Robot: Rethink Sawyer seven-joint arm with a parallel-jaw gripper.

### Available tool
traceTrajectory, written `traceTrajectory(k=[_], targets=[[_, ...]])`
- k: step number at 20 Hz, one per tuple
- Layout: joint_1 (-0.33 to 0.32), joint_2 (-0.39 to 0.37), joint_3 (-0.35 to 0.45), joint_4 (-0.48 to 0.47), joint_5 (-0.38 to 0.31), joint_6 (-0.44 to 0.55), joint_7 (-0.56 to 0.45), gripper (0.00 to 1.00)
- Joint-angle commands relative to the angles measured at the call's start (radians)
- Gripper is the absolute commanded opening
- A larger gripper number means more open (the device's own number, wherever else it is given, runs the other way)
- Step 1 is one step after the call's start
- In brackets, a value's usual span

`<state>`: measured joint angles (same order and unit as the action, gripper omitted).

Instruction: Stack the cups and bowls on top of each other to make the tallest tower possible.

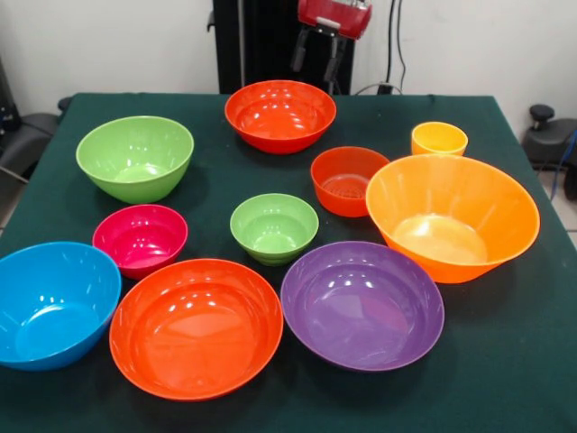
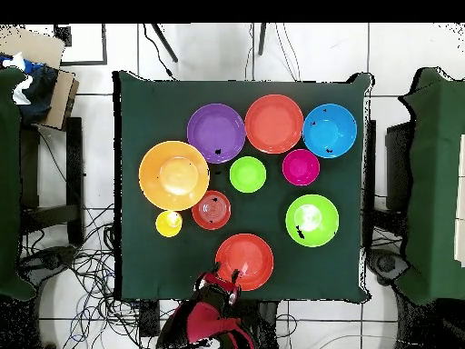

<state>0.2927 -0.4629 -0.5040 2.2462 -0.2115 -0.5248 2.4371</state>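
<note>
Green table [image 1: 505,361] carries nine bowls [image 1: 196,327], one cup [image 1: 439,138].

front faces robot, overhead straight down

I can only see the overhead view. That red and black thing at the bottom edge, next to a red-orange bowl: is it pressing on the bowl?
Observer: No. In the front view the gripper hangs in the air above and behind that red-orange bowl, clear of its rim.
Operator: Is it carrying anything?
Observer: No. From the front its two dark fingers hang apart with nothing between them.
Operator: From above all the bowls look like flat discs. Which one looks deepest?
Observer: Probably the large orange bowl. The front view shows its steep, flaring walls.
</note>
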Motion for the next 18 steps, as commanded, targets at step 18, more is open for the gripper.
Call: traceTrajectory(k=[18], targets=[[0.128,0.084,0.011,-0.124,0.217,0.002,0.05,1.0]])
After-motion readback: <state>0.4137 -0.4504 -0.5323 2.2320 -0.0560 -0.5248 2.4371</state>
